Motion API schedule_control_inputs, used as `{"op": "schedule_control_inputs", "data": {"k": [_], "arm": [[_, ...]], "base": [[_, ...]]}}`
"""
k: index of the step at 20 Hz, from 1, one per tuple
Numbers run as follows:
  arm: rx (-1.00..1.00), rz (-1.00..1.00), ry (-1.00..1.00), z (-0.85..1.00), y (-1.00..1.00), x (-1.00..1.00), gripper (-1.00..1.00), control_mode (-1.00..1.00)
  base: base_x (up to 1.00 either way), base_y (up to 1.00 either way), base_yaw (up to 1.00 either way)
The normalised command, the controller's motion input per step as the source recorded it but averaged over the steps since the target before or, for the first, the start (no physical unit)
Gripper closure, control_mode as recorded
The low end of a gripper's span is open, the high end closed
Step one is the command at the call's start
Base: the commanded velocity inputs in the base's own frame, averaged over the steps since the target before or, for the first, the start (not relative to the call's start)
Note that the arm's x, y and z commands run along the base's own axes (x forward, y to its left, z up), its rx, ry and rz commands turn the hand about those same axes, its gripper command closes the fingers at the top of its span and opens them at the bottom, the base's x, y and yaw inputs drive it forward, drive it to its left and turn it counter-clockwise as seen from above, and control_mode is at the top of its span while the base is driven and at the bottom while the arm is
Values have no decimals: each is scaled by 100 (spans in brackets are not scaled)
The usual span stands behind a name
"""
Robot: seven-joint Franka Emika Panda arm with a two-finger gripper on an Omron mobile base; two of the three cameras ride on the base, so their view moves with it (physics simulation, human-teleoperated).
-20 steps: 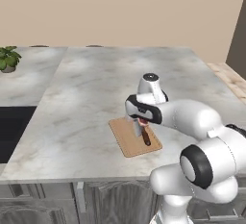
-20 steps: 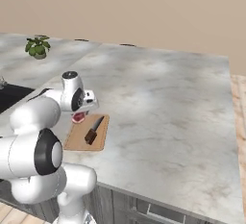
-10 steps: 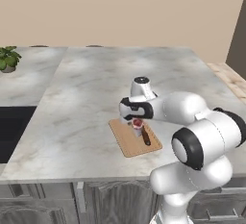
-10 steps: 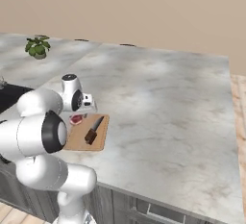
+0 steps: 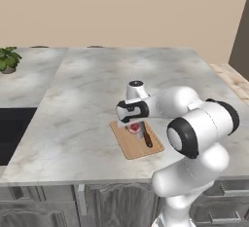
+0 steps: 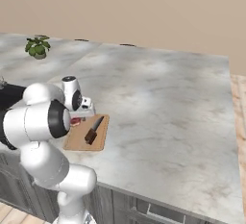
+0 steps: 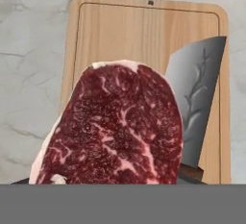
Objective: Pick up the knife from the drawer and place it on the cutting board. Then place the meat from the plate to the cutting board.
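Observation:
The tan cutting board (image 5: 130,146) (image 6: 78,140) (image 7: 144,35) lies near the counter's front edge. The knife (image 5: 146,139) (image 6: 94,130) (image 7: 196,98) rests along one side of it, grey blade pointing away from the counter edge. My gripper (image 5: 134,123) (image 6: 79,116) points straight down over the board's far end, shut on the meat (image 5: 134,128) (image 6: 75,120) (image 7: 115,131). That red marbled slab hangs just above the wood and covers my fingertips in the hand view, where its edge overlaps the blade. The plate is out of view, and I cannot tell which cabinet front is the drawer.
A potted plant (image 5: 7,59) (image 6: 38,46) stands at the far left of the marble counter (image 5: 121,80). A dark sink opening (image 5: 9,128) lies left of the board. Grey cabinet fronts (image 5: 112,204) run below the counter edge.
The hand has shifted a little to the left over the board's far end with the meat and come down closer to the wood. The knife has stayed put.

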Motion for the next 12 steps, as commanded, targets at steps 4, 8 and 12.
{"op": "schedule_control_inputs", "data": {"k": [4,8,12], "arm": [[0,-5,8,-30,0,2,100,-100],[0,-4,5,-28,0,0,100,-100],[0,-3,2,-19,0,5,100,-100]], "base": [[0,0,0],[0,0,0],[0,0,0]]}}
